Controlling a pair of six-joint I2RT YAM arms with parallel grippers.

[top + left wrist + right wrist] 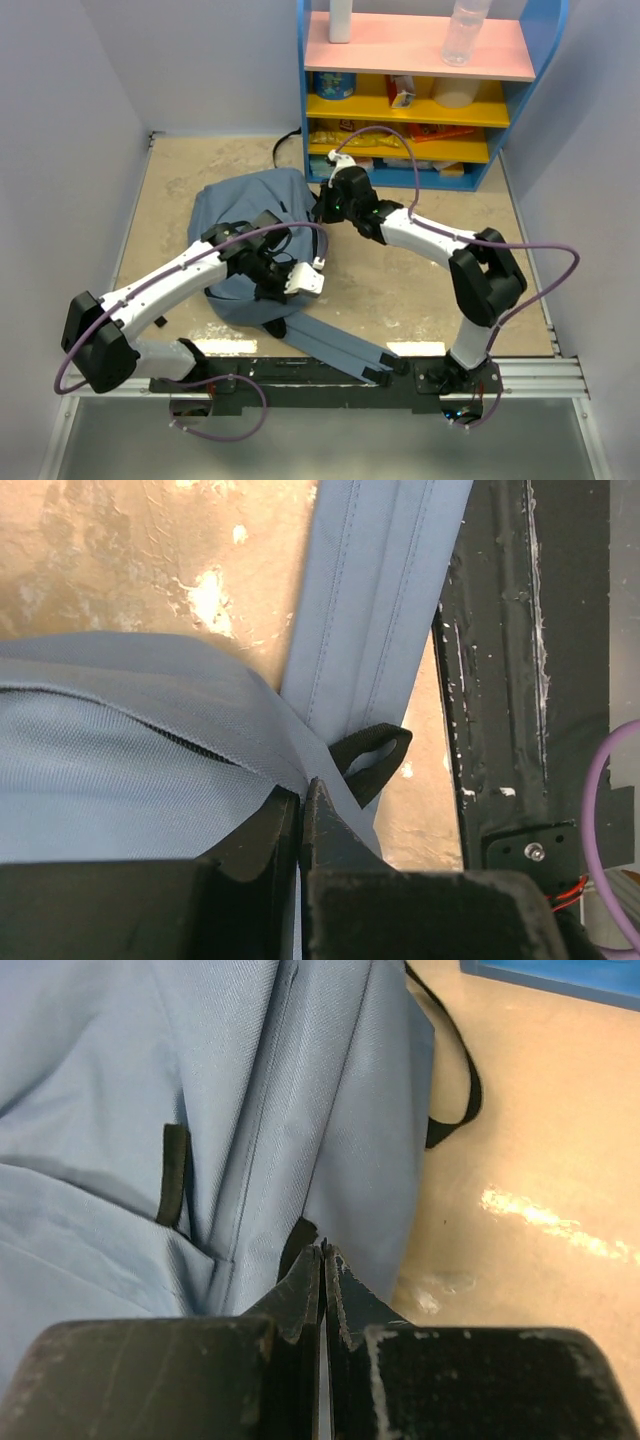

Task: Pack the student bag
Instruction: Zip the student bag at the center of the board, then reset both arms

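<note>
On the table (420, 290), left of centre, the student bag (245, 205) lies slumped. Our left gripper (301, 795) seems to pinch a fold at its near edge, beside the shoulder strap (370, 600). Our right gripper (322, 1260) has its fingers pressed together at the right edge; whether they hold cloth, we cannot tell. We should open both grippers and leave the bag on the table.
</note>
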